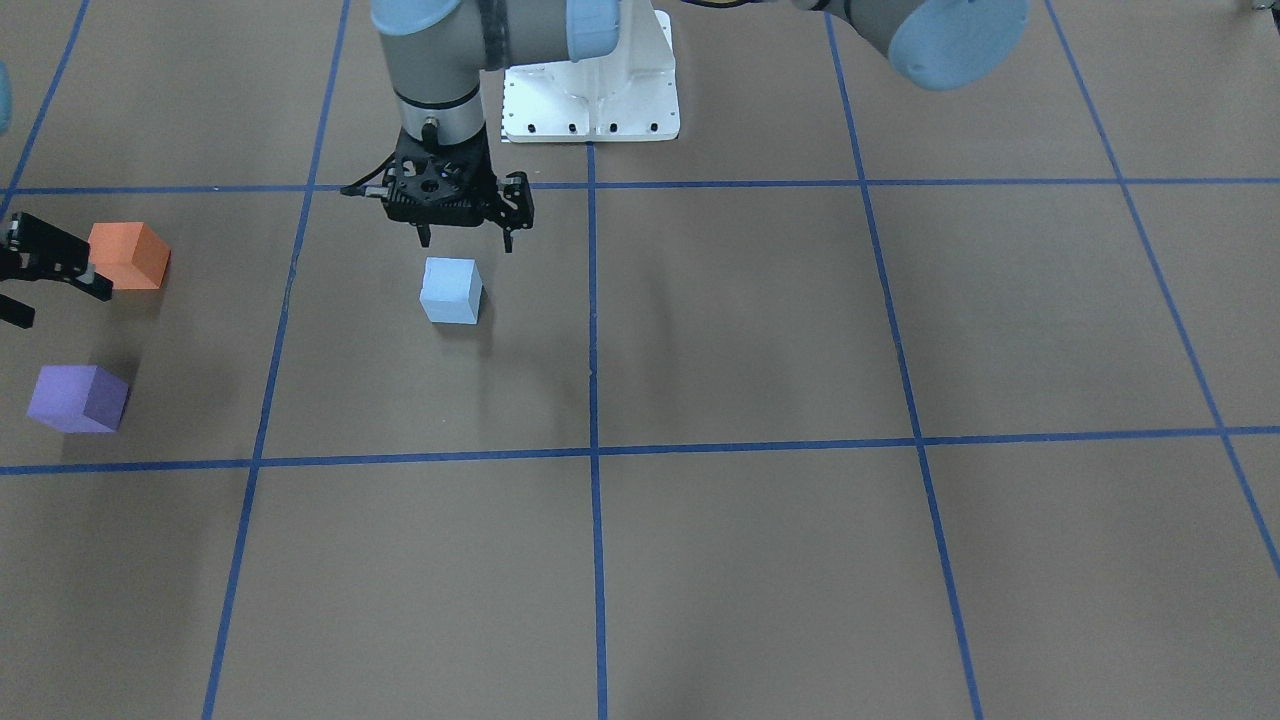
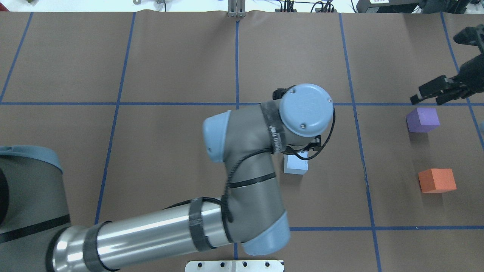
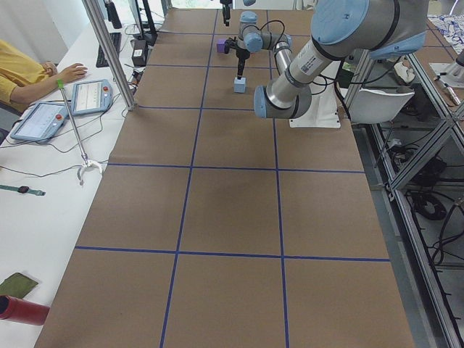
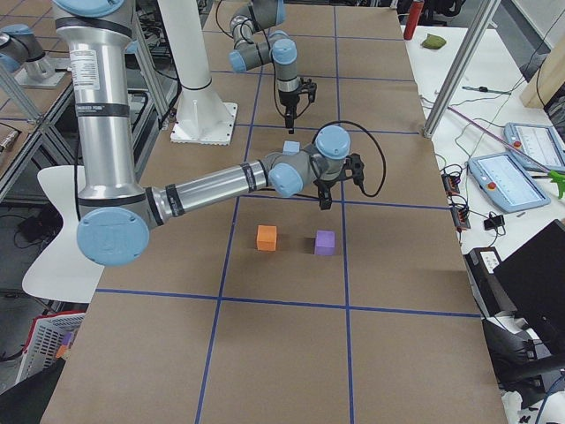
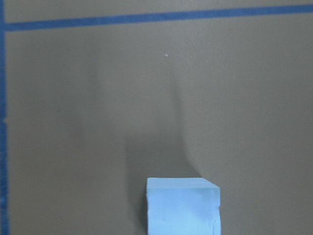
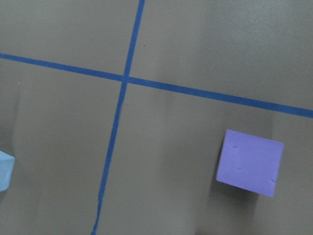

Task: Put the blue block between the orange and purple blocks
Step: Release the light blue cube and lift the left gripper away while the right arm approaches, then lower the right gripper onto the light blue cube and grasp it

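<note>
The light blue block [image 1: 452, 290] sits on the brown table, away from the other two blocks. My left gripper [image 1: 466, 240] hangs open just above it, touching nothing. The block fills the bottom of the left wrist view [image 5: 183, 205] and is partly hidden under my left wrist from overhead [image 2: 296, 166]. The orange block [image 1: 128, 255] and purple block [image 1: 78, 398] stand apart with a gap between them. They also show overhead: orange [image 2: 436, 180], purple [image 2: 422, 119]. My right gripper [image 1: 58, 303] is open and empty, raised beside the orange block. The right wrist view shows the purple block [image 6: 250, 162].
Blue tape lines [image 1: 592, 450] divide the brown table into squares. The white robot base plate [image 1: 590, 95] stands at the back edge. My left arm [image 2: 242, 177] stretches across the middle of the table. An operator [image 3: 29, 76] with tablets sits at the side bench.
</note>
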Controlling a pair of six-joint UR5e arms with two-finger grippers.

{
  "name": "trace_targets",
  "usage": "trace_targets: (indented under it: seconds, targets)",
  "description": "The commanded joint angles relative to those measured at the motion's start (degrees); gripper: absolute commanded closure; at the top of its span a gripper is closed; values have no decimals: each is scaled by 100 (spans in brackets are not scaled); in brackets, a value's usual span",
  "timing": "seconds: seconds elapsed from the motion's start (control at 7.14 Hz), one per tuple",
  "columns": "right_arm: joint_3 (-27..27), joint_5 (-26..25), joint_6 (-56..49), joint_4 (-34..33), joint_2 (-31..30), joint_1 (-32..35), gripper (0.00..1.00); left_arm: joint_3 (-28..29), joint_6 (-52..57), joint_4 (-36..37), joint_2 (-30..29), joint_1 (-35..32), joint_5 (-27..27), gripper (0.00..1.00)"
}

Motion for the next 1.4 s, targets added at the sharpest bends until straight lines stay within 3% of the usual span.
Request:
trace_targets:
  seconds: [0.0, 0.28, 0.42, 0.7, 1.26]
  targets:
    - [-22, -1282, 2467, 6, 1133, -1357, 0, -1886, 766, 177, 1934, -969, -668, 0]
    - [-48, -2366, 3673, -2, 1600, -2518, 1, -2032, 1962, 115, 2959, -2349, -1925, 0]
    - [-49, -2736, 3993, -3, 1629, -2906, 1, -2032, 2664, -51, 3355, -2660, -2122, 0]
    - [-215, -3169, 4005, -46, 1585, -3305, 1, -1919, 2689, -360, 3508, -2663, -2124, 0]
    - [-330, -3327, 3997, -142, 1532, -3446, 1, -1830, 2680, -369, 3517, -2637, -2124, 0]
